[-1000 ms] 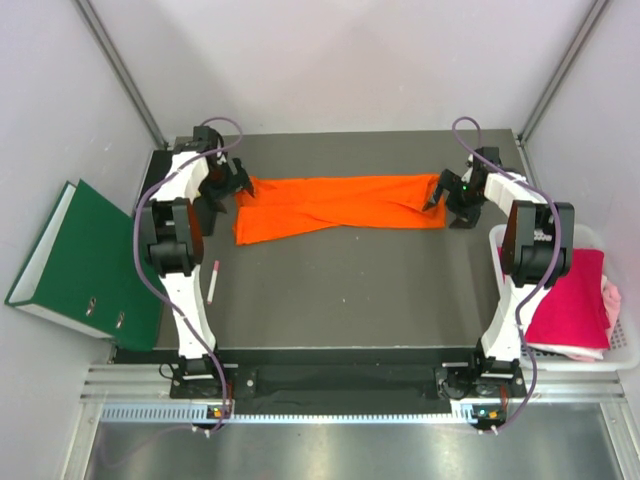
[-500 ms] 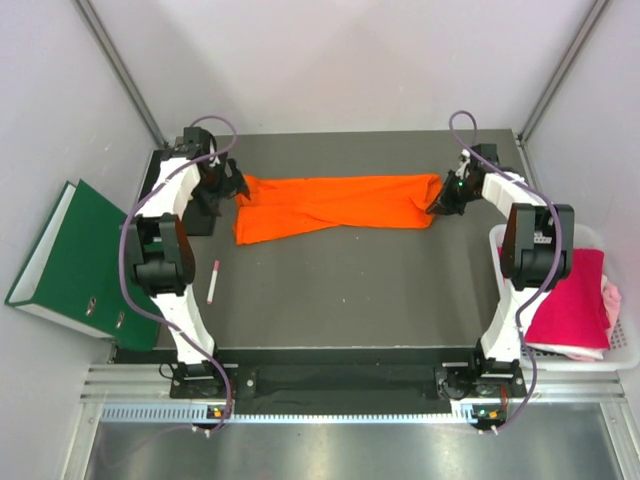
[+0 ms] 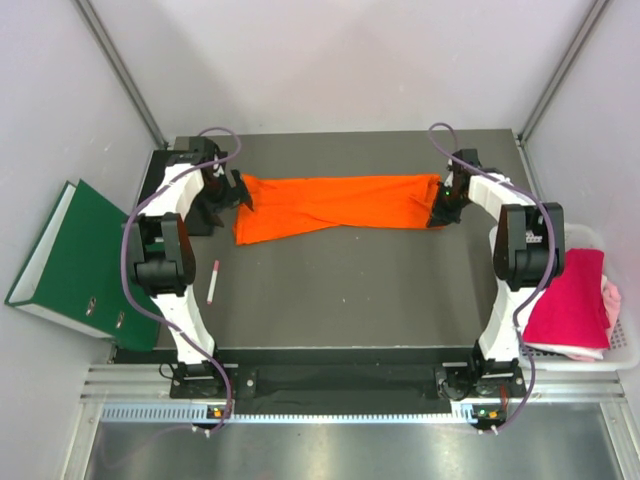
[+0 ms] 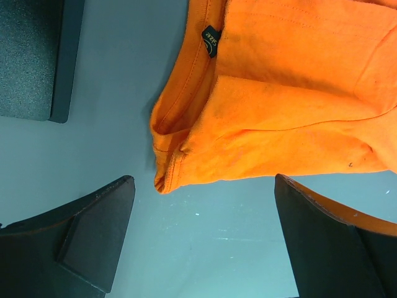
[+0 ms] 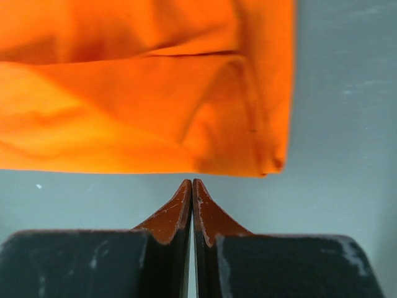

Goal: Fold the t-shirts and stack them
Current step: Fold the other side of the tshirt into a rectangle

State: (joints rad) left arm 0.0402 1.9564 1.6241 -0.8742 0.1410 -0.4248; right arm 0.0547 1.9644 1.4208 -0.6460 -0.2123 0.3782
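Note:
The orange t-shirt (image 3: pixel 330 205) lies folded into a long band across the far half of the table. My left gripper (image 3: pixel 238 190) is at its left end, open. In the left wrist view the gripper (image 4: pixel 205 205) has its fingers wide apart over bare table, and the shirt's collar end (image 4: pixel 279 105) lies just beyond them. My right gripper (image 3: pixel 437 205) is at the shirt's right end. Its jaws (image 5: pixel 191 184) are shut with nothing between them, just short of the shirt's edge (image 5: pixel 142 93). A magenta t-shirt (image 3: pixel 570 300) and a pale pink one (image 3: pixel 611 298) lie in the basket.
A white basket (image 3: pixel 625 355) stands off the table's right edge. A green binder (image 3: pixel 75 260) leans off the left edge. A small pen (image 3: pixel 213 281) lies near the left arm. A dark block (image 4: pixel 31 56) sits left of the shirt's collar end.
My right gripper has shut and shifted left, up against the shirt's right end. The left gripper has stayed open and edged a little at the left end.

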